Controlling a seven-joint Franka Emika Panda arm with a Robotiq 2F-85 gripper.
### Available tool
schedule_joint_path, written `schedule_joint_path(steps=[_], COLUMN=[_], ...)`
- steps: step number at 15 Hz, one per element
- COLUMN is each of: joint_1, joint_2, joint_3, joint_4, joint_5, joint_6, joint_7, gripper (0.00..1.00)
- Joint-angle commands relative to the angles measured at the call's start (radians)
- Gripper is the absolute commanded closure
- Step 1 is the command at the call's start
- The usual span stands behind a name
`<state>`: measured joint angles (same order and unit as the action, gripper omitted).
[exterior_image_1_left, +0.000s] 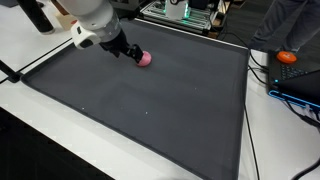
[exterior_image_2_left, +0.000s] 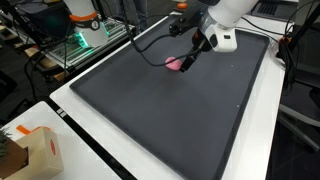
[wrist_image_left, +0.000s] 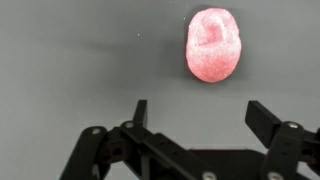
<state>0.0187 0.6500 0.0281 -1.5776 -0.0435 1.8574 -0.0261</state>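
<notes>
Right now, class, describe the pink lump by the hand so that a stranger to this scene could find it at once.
Find the big dark mat that fills most of the scene. Near one edge of it, just ahead of the open hand and apart from its fingers, lies a small, rounded pink lump. It is the only coloured thing on the mat; the orange thing sits off it.

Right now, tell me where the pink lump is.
The pink lump lies on the dark mat, just beyond the open gripper and clear of it in the wrist view.
</notes>
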Motion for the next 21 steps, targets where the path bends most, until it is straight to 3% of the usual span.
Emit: schedule_joint_path(steps=[1,7,16,21], joint_1=[-0.031,-0.074,-0.111,-0.127], joint_2=[-0.039,-0.112,-0.230,-0.270], joint_3=[-0.022,-0.060,-0.107,-0.115], joint_4=[-0.063,-0.193,-0.435,-0.521], joint_5=[0.088,0.231,0.455,0.550], joint_6=[0.031,0.094,0.318,0.322], joint_7=[0.103,0.245,0.404,0.461], gripper=[0.00,0.00,0.00,0.00])
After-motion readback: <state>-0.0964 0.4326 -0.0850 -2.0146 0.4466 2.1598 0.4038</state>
